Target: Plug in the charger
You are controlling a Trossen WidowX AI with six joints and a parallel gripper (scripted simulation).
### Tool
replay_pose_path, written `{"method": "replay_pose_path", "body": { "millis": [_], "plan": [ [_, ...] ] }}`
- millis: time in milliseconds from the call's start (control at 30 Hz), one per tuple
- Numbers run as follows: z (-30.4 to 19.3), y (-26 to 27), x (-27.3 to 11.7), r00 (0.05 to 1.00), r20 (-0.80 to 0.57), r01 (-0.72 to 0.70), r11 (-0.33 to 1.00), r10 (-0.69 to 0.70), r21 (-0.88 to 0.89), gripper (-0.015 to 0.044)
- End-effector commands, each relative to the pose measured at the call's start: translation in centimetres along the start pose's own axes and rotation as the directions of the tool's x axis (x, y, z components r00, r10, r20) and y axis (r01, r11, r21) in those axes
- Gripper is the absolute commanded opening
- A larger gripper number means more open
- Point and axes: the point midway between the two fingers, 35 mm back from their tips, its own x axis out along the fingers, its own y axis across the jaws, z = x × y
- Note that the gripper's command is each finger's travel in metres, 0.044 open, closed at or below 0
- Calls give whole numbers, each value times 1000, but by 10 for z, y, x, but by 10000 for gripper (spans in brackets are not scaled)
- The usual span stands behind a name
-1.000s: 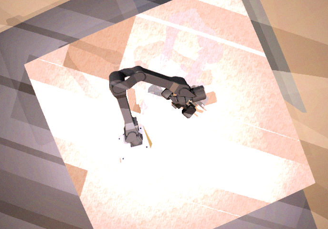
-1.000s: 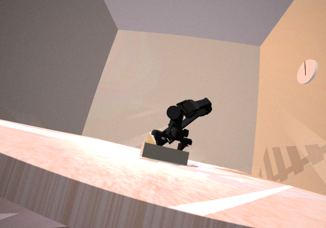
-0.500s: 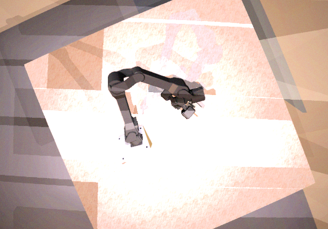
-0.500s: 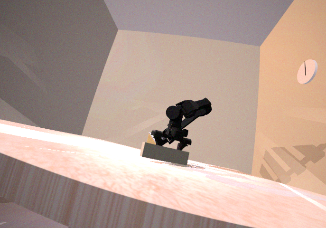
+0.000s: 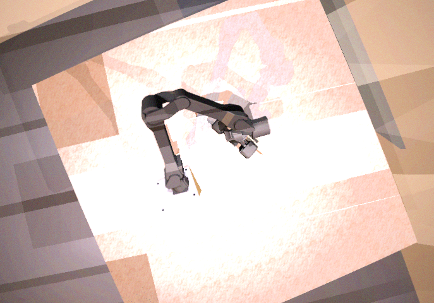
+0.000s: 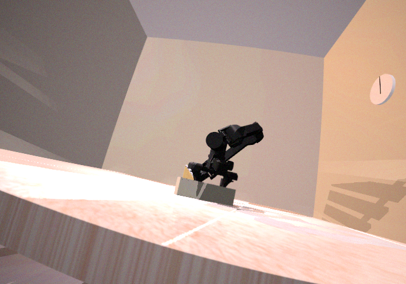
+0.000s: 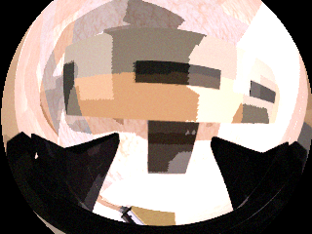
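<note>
The power strip is the wide box across the upper wrist view, with dark recesses in it; in the exterior view it appears as a grey box. The charger looks to be the small dark block at the strip's near edge, between the fingers. Its prongs are hidden, and I cannot tell whether they are in an outlet. My gripper is open, with a gap on each side of the block. In the top view the arm and glare hide most of the strip and charger.
The arm's base stands on a pale plate with dark dots, beside a yellow wedge. Strong light washes out much of the table. A round clock hangs on the wall.
</note>
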Motion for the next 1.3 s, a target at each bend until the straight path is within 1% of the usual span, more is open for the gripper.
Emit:
{"method": "replay_pose_path", "body": {
  "millis": [0,1267],
  "plan": [
    [-3,0,1,1000,0,-4,1000,4,-3,440],
    [-53,-1,3,1000,-2,-4,1000,4,-1,440]
  ]
}}
